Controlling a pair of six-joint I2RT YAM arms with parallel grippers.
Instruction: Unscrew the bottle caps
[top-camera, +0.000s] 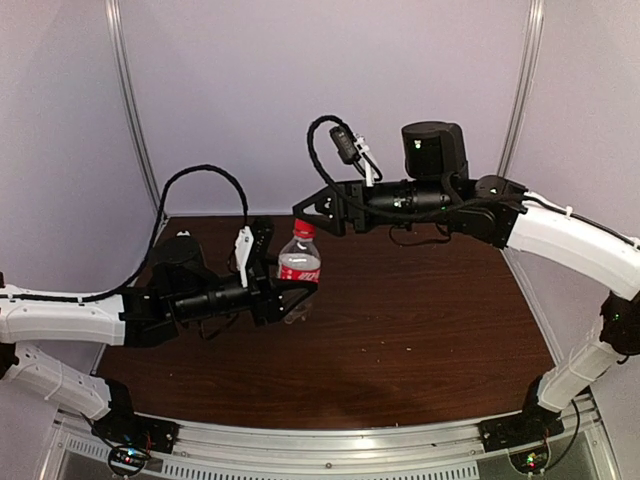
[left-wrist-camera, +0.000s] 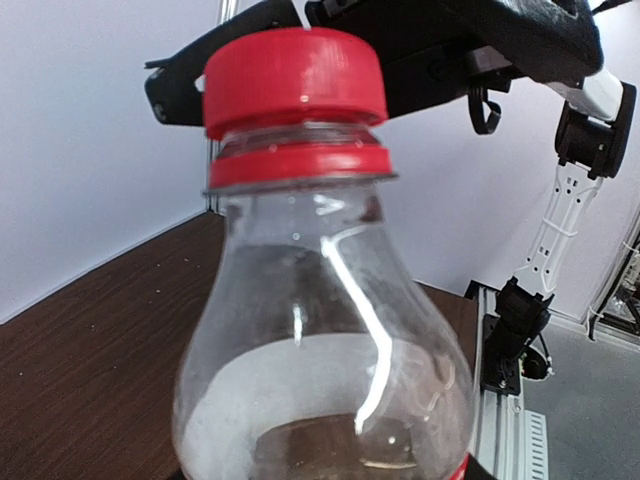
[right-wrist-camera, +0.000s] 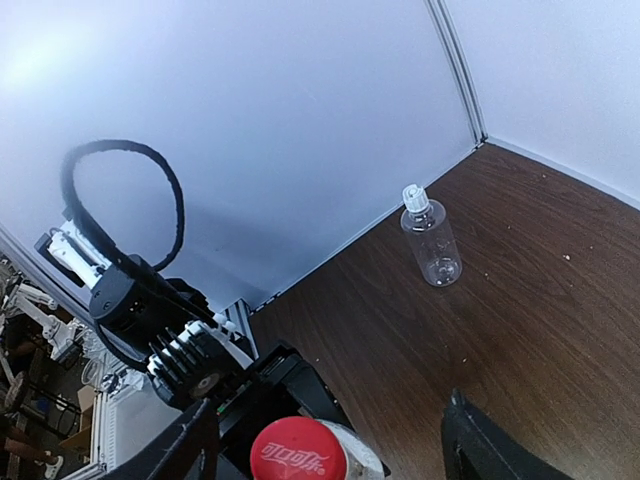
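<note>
The dark brown wooden table fills the lower half of the top view, and judged from it the job has barely begun: 0 of 2 caps are off.

The short clear plastic bottle with a red label band is upright left of centre in the top view. The left gripper is clamped around its lower body, holding it up above the table. The taller plain clear plastic bottle shows only in the right wrist view, at upper right, standing alone on the table near the back wall, well apart from both arms.

The right gripper hangs over the short bottle with its jaws spread and holding nothing. In the right wrist view the bright red round plastic screw cap sits at bottom centre between the 2 fingers, with a gap on either side. In the left wrist view the cap stands raised above the red ring below it; it has been loosened, but how far, I cannot tell.

The small white plastic screw cap is on the taller bottle, untouched.

What is left, as I judge it: close on the red cap, twist it free, then do the same for the white 1.
</note>
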